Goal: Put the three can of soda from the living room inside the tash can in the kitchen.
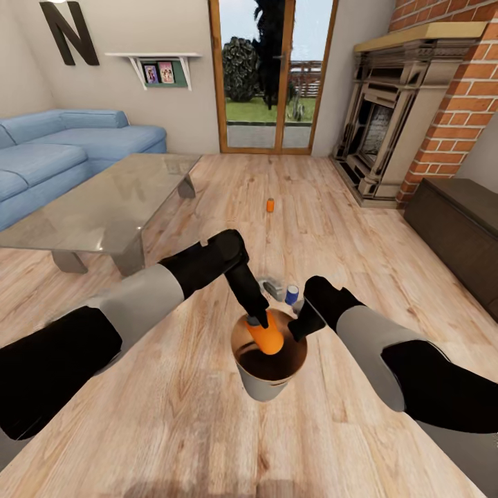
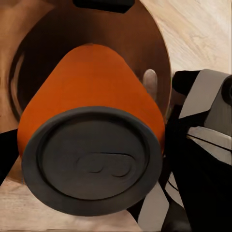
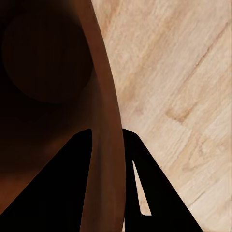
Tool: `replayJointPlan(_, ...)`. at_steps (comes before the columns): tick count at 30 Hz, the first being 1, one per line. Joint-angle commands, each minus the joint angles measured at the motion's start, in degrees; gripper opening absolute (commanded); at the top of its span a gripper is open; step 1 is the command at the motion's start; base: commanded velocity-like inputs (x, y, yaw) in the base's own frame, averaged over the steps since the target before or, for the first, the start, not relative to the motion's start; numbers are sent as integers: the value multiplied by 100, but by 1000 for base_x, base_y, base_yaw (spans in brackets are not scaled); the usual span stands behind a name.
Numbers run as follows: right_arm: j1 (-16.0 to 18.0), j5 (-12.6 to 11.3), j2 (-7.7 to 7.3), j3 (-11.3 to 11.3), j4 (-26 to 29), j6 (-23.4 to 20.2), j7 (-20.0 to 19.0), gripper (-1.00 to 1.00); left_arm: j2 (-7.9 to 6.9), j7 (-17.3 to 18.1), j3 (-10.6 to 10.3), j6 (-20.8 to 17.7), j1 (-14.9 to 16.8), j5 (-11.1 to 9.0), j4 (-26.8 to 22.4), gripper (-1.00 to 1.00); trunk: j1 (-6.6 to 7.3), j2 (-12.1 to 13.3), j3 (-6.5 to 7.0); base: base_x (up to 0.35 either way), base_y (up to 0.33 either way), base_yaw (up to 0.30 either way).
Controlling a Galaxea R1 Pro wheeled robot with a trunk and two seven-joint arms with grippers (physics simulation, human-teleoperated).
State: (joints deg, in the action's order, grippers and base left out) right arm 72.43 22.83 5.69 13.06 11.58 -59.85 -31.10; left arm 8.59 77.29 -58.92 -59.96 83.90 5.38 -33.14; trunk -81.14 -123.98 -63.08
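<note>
My left gripper (image 1: 257, 319) is shut on an orange can of soda (image 1: 267, 336) (image 2: 92, 87), held tilted in the mouth of the tash can (image 1: 266, 389). The tash can's brown inside (image 2: 38, 38) shows behind the can's grey top. My right gripper (image 1: 299, 330) (image 3: 106, 137) is shut on the tash can's rim (image 3: 104, 96), one finger inside and one outside. A dark blue can of soda (image 1: 292, 294) stands on the floor just behind the tash can. A second orange can of soda (image 1: 270, 205) stands farther off on the wood floor.
A small grey object (image 1: 273, 287) lies beside the blue can. A glass-topped low table (image 1: 104, 200) and blue sofa (image 1: 62, 145) are at the left. The brick fireplace (image 1: 387, 131) and a dark cabinet (image 1: 463, 221) are at the right, glass doors (image 1: 273, 76) at the back.
</note>
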Motion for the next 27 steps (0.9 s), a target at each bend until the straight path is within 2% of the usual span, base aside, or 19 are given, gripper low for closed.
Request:
replayJointPlan(1,5,-77,21,-43,-14,-15,0,-100,1,-129,4,-4,-84,-11,-7,-100,1,-1,1,0,0,0)
replayJointPlan(5,8,-77,52,-48,-37,-15,8,-100,-5,-365,4,-4,-213,-11,-8,-100,1,-1,1,0,0,0)
replayJointPlan(11,12,-77,70,-49,-41,-15,10,-100,-5,-508,4,-4,-309,-12,-8,-100,1,-1,1,0,0,0)
replayJointPlan(16,63,-77,79,-52,-58,-15,8,-100,-6,-823,4,-4,-453,-18,-8,-100,1,-1,1,0,0,0)
replayJointPlan(27,230,-77,85,-180,-201,-15,8,-100,-8,-913,4,-4,-515,-17,34,-100,1,-1,1,0,0,0)
